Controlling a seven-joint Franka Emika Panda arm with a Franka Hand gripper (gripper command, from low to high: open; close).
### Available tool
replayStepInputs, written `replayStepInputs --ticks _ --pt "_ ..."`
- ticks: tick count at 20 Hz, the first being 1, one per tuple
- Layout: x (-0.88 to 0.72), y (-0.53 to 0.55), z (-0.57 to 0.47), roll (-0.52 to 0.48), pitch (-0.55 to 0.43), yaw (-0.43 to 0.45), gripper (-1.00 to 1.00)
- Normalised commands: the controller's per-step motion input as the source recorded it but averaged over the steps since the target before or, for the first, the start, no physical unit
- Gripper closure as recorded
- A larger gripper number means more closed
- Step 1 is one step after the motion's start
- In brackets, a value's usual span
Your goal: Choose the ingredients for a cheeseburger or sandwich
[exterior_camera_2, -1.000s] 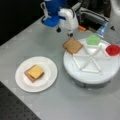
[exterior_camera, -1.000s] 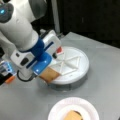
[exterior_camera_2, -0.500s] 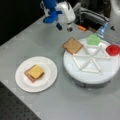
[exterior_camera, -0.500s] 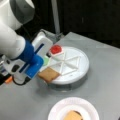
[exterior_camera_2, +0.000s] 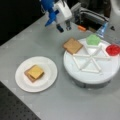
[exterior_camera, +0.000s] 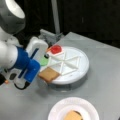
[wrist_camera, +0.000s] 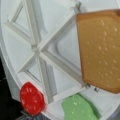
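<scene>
A tan toast square (exterior_camera: pixel 48 74) lies flat over the near-left rim of the white divided tray (exterior_camera: pixel 80 71); it also fills the right of the wrist view (wrist_camera: pixel 100 50). My gripper (exterior_camera_2: pixel 63 27) hangs above and behind the toast (exterior_camera_2: pixel 73 45), open, with nothing between its dark fingers. In a front view the gripper (exterior_camera: pixel 44 53) is just left of the tray. On the white plate (exterior_camera_2: pixel 21 82) sits the sandwich stack (exterior_camera_2: pixel 35 73), a brown layer with a yellow cheese square on top. Only part of the stack (exterior_camera: pixel 72 116) shows at a front view's bottom.
A green lettuce piece (exterior_camera_2: pixel 93 39) and a red disc (exterior_camera_2: pixel 113 49) lie side by side on the tray's rim, also seen in the wrist view as lettuce (wrist_camera: pixel 78 108) and disc (wrist_camera: pixel 32 98). Grey hardware (exterior_camera_2: pixel 92 17) stands behind the tray. The table's dark edge (exterior_camera_2: pixel 15 110) runs at bottom left.
The arm has drawn back from the tray, toward a front view's left, away from the toast. The toast, plate and stack have stayed in place.
</scene>
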Motion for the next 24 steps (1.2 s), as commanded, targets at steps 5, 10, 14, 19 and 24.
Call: replayStepInputs --ticks 5,10,14,19,24 --pt "0.26 -0.40 -0.10 0.533 -0.026 0.212 -1.00" --pt "0.29 -0.43 -0.13 0.558 -0.069 0.288 -1.00" --pt "0.28 -0.45 -0.20 0.521 -0.098 0.314 -1.00" --pt "0.28 -0.45 -0.27 0.502 -0.103 0.293 -1.00" --pt "0.28 -0.45 -0.33 0.472 -0.094 0.240 -1.00"
